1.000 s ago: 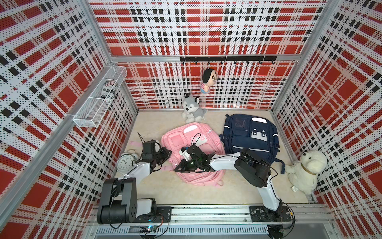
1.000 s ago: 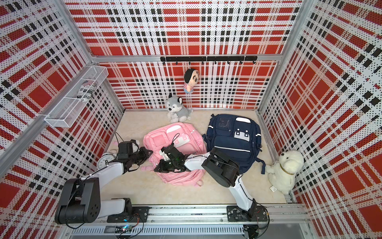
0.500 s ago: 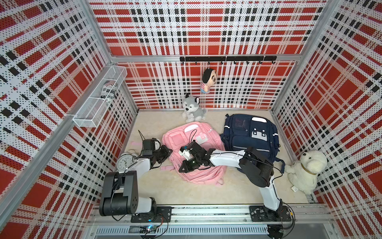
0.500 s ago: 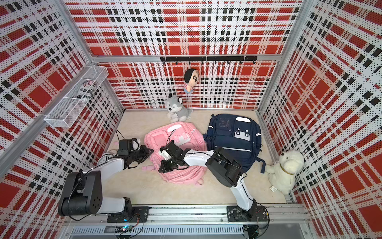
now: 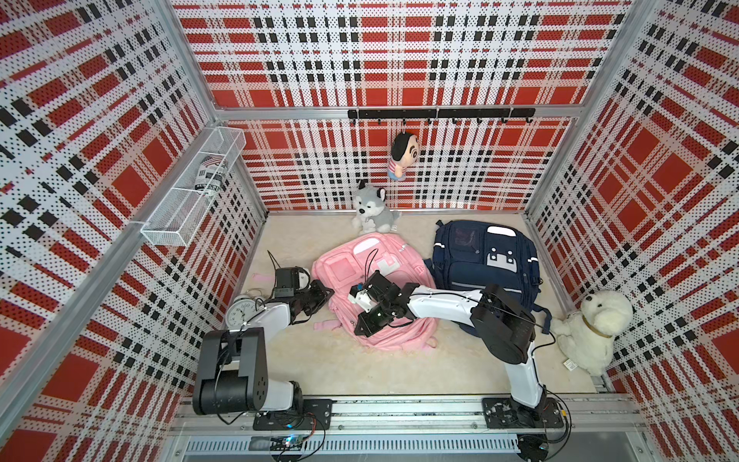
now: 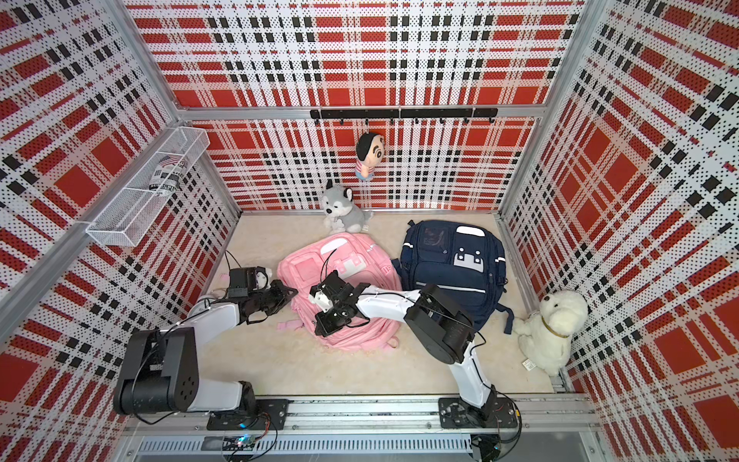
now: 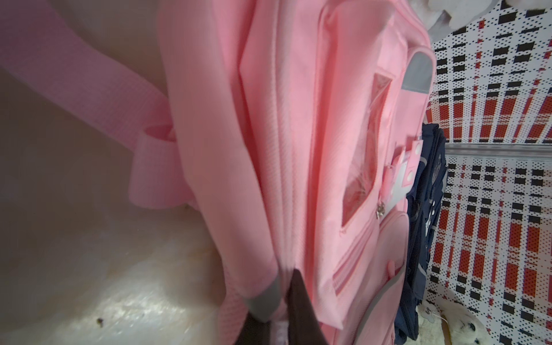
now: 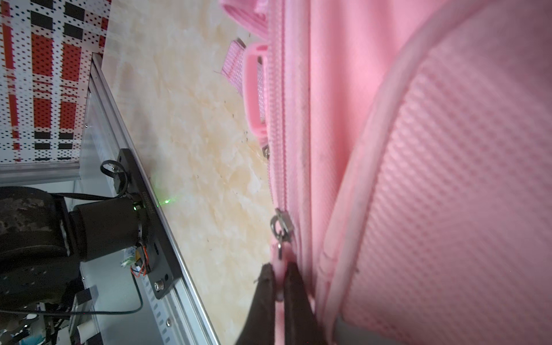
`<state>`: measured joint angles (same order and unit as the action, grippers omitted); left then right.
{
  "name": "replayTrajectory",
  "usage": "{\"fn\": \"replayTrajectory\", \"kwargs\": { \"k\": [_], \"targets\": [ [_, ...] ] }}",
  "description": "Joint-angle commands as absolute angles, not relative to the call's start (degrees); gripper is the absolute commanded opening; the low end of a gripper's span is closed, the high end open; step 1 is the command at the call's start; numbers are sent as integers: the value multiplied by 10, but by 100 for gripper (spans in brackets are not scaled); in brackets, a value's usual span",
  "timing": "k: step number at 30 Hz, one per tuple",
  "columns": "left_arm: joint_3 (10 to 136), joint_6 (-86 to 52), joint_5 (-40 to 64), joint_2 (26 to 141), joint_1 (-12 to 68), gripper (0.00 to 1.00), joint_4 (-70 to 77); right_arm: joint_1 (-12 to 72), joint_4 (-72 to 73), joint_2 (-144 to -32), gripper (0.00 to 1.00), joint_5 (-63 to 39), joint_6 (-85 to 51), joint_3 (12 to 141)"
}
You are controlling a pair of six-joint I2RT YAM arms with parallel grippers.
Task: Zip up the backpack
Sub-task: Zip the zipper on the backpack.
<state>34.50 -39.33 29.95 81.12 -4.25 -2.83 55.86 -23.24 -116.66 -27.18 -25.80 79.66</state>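
Shifted: right elbow [image 5: 504, 324], slightly.
Zipping: right gripper [image 8: 279, 283] clamps pink zipper pull [image 8: 281, 260] — left gripper [image 5: 326, 295] pinches pink fabric backpack [image 5: 352, 272].
Next: steady drag onward.

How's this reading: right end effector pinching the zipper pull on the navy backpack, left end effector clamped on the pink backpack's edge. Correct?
No: the right wrist view shows the right end effector pinching the zipper pull on the pink backpack, not the navy backpack. The left end effector is clamped on the pink backpack's edge.
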Motion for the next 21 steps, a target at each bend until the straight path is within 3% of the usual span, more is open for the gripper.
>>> {"fn": "replayTrajectory", "kwargs": {
  "k": [1,21],
  "targets": [
    [385,-372,210,815,-81,0,32,559,-414,-1151,0,-260,-216,769],
    [403,-352,183,823,-96,0,5,558,-531,-1082,0,-149,-154,777]
  ]
}}
